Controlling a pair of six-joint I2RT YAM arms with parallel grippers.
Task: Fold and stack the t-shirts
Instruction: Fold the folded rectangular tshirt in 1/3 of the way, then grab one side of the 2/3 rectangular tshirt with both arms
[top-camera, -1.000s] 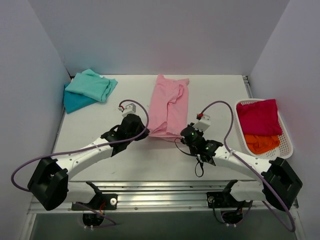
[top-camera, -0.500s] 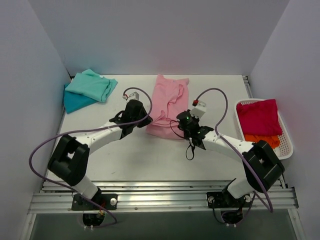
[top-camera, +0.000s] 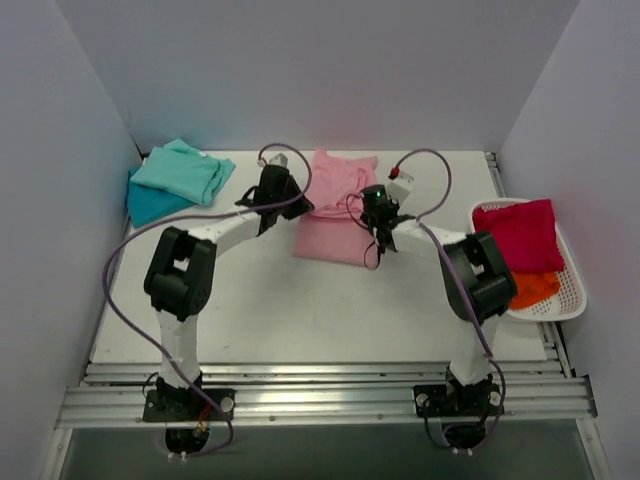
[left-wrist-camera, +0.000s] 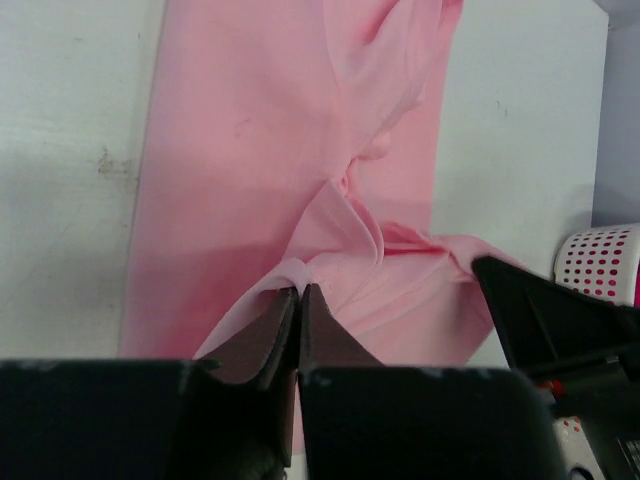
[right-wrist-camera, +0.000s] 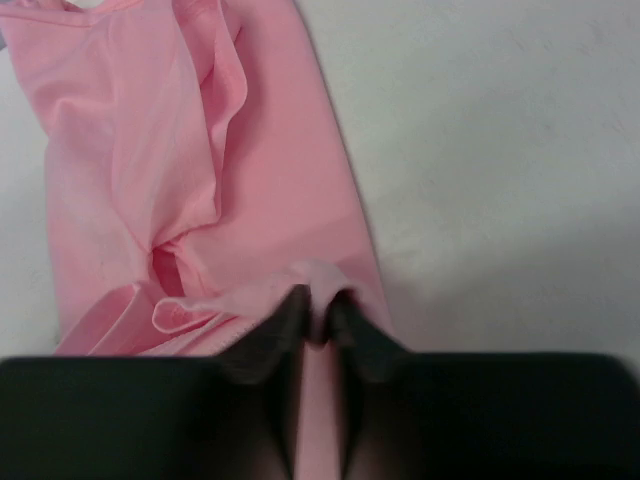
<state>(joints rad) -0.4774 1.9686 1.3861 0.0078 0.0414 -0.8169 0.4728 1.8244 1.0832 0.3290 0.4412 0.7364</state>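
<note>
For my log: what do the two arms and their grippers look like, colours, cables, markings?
Both arms are white links joined by bulky black joints. The left arm and right arm each trail a looping purple cable. The left gripper and right gripper have dark wedge-shaped fingers. A green light glows on the right wrist, beside a white module with a red mark.

White desk (top-camera: 300, 310): flat, matte, enclosed by plain pale walls (top-camera: 320, 70) on the left, far and right sides. White plastic lattice basket (top-camera: 573, 285): stands at the desk's right edge, beside the right wall. Aluminium rails (top-camera: 320, 385): run along the near edge.
</note>
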